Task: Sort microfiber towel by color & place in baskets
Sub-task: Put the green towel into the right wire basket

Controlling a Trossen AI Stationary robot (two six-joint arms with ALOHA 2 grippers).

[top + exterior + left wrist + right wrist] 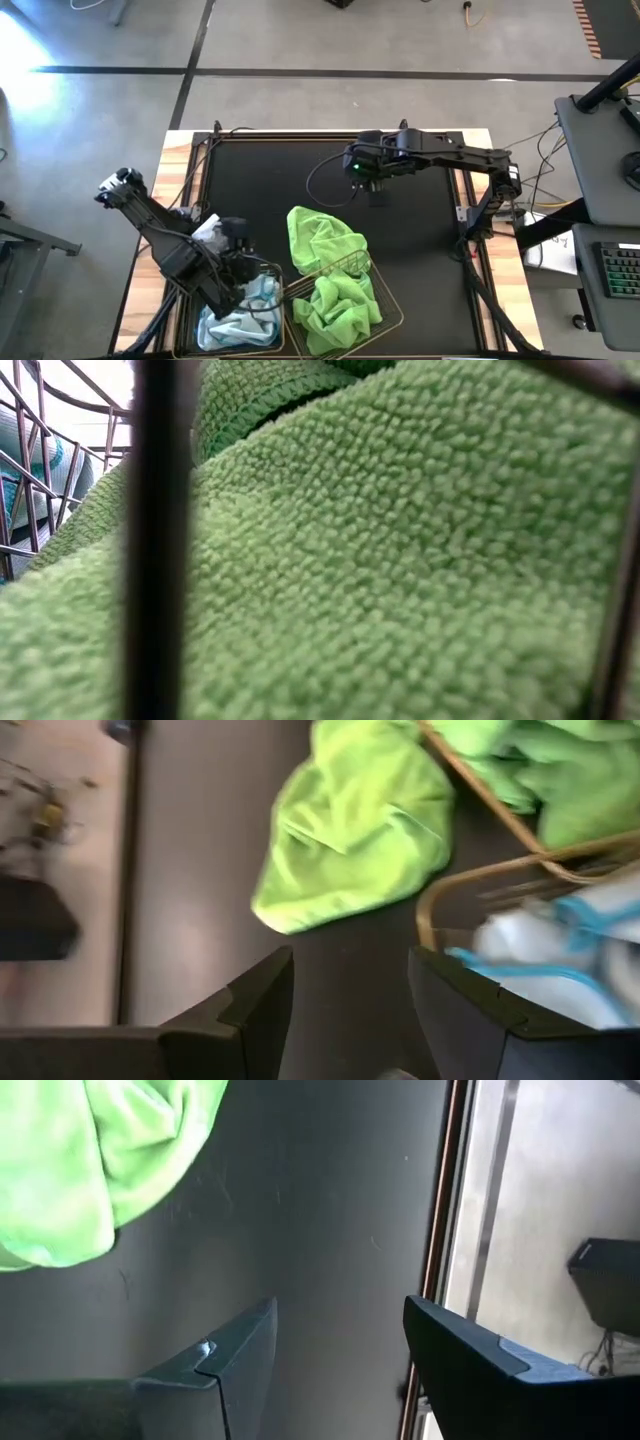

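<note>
With pale blue fuzzy towels [235, 322] already in the near-left wire-mesh basket [277, 340], the open, empty left gripper [350, 1010] should pinch the small whitish item beside the left basket, while the right gripper [338, 1360] waits open far off.

From my right wrist camera I see the right gripper [338, 1355] with its two dark fingers [235, 1355] spread apart and nothing between them, above the black mat [320, 1210]. A lime green towel [90, 1160] lies crumpled on the mat. A wooden table edge [445, 1200] borders the mat, grey floor [560, 1170] beyond.
</note>
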